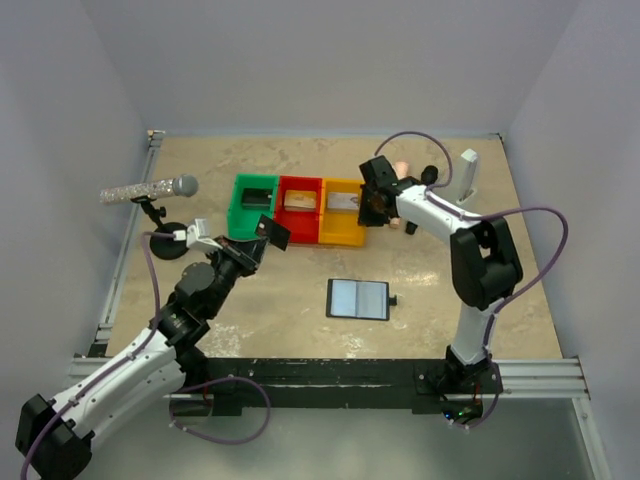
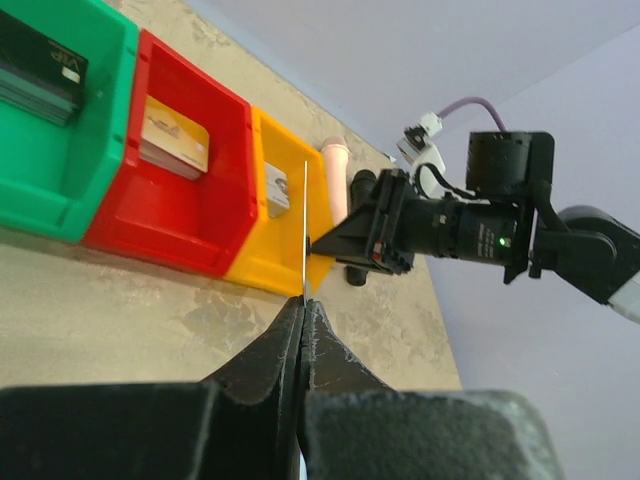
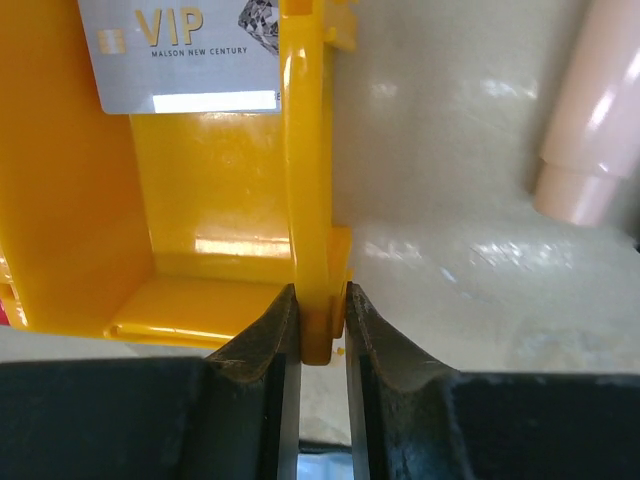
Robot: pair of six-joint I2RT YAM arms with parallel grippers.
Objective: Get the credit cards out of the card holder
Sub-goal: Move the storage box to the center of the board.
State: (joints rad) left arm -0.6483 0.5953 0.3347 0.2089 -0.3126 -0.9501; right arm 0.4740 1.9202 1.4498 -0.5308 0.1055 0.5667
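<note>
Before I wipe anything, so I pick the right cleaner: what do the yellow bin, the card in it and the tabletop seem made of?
Yellow bin: moulded plastic, glossy, with sharp highlights on its walls. Silvery card: likely plastic with a satin metallic print and gold VIP lettering. Tabletop: mottled beige, soft reflections; stone or stone-look laminate, cannot tell.

Yellow bin [image 3: 310,200] wall btwn R jaws; silver-grey card [image 3: 180,50] w/ gold VIP txt up-left of them. Dark card [image 1: 271,231] in L jaws. Red bin [image 1: 299,228] w/ tan card [image 1: 297,199]; green bin [image 1: 243,225]. Card holder [image 1: 358,298] grey-blue, blk rim. Tabletop [image 1: 300,335] beige marbled.
</note>
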